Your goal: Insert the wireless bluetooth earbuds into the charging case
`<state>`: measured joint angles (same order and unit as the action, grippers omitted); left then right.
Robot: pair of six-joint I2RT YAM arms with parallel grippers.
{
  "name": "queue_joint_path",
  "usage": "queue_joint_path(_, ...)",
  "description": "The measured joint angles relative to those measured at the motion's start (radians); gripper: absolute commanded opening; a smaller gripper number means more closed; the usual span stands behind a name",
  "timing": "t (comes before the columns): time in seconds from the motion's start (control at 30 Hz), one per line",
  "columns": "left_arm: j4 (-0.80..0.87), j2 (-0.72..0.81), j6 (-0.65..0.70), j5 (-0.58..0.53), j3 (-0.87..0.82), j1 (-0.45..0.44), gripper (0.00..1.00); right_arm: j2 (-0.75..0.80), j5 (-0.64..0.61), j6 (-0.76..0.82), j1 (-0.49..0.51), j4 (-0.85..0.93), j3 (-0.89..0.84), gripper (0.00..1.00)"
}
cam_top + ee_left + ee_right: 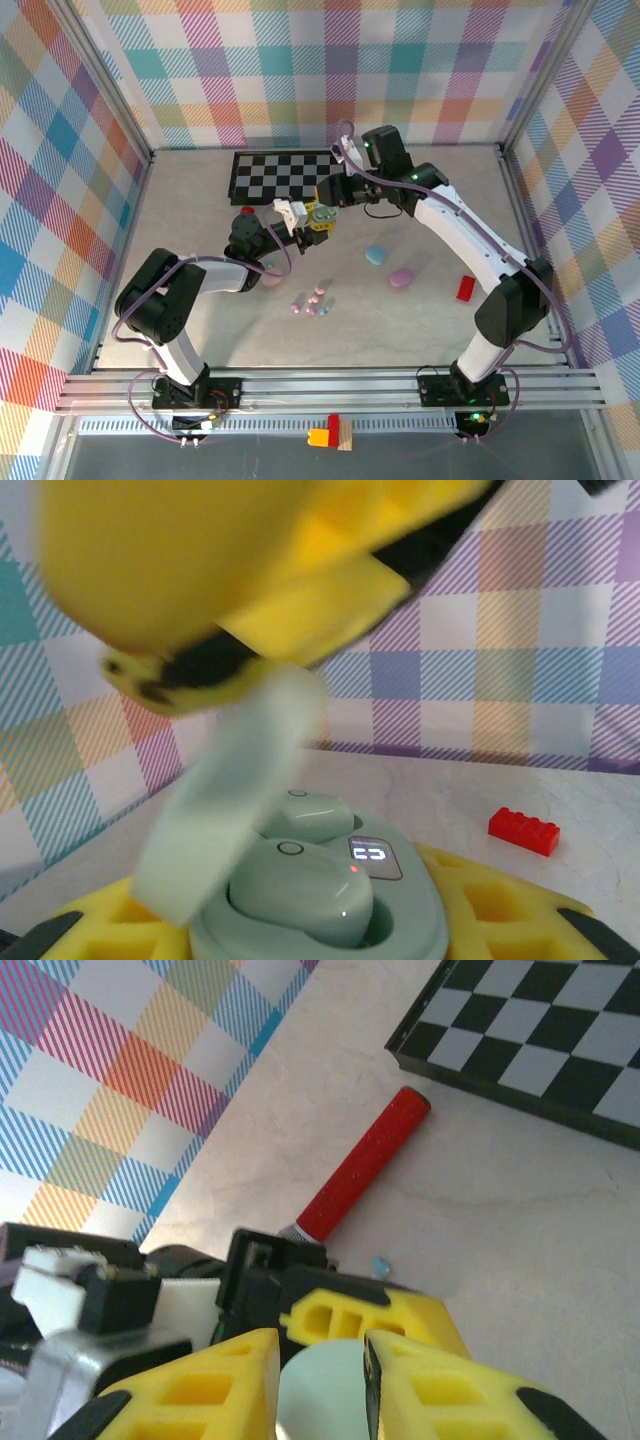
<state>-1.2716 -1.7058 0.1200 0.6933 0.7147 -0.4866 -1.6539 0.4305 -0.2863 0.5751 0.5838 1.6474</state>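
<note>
Up close, the left gripper [320, 935] is clamping the mint charging case [415, 910], two mint earbuds [300, 888] sitting in its wells between the fingers. The right gripper [322, 1385] is open at the raised lid [235, 790] just above.

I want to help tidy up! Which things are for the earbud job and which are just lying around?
Job: mint charging case, its lid, mint earbuds inside, loose pastel earbuds, blue case, pink case.
Lying about: red block, red stick, checkerboard, toy bricks by the rail.
</note>
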Motion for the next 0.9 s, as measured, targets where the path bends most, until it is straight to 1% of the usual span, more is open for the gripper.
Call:
queue_joint_path(0.1, -0.001, 0.009, -0.008, -0.004, 0.000, 0.000, 0.32, 0.031, -0.002, 0.003, 0.000, 0.008, -0.027, 0.29)
queue_joint_path(0.13, -0.004, 0.011, -0.012, -0.006, 0.000, 0.000, 0.33, 0.040, -0.002, 0.003, 0.000, 0.006, -0.034, 0.31)
queue_joint_path(0.23, -0.008, 0.017, -0.026, -0.006, 0.000, 0.001, 0.32, 0.087, 0.004, -0.036, -0.019, -0.031, -0.080, 0.47)
queue_joint_path(0.3, -0.008, 0.024, -0.033, -0.005, 0.000, 0.001, 0.33, 0.128, 0.039, -0.098, -0.055, -0.088, -0.134, 0.58)
queue_joint_path(0.37, -0.011, 0.032, -0.046, -0.003, 0.000, 0.001, 0.32, 0.159, 0.101, -0.168, -0.110, -0.159, -0.191, 0.64)
queue_joint_path(0.47, -0.014, 0.048, -0.062, 0.000, 0.000, 0.001, 0.32, 0.160, 0.219, -0.289, -0.182, -0.289, -0.262, 0.67)
queue_joint_path(0.53, -0.015, 0.055, -0.073, 0.005, 0.000, 0.001, 0.32, 0.145, 0.290, -0.362, -0.208, -0.366, -0.304, 0.67)
queue_joint_path(0.7, -0.014, 0.059, -0.099, 0.004, 0.008, 0.001, 0.33, 0.109, 0.441, -0.490, -0.202, -0.511, -0.378, 0.68)
queue_joint_path(0.9, -0.015, 0.059, -0.114, 0.012, 0.044, 0.001, 0.32, 0.099, 0.562, -0.570, -0.194, -0.611, -0.406, 0.68)
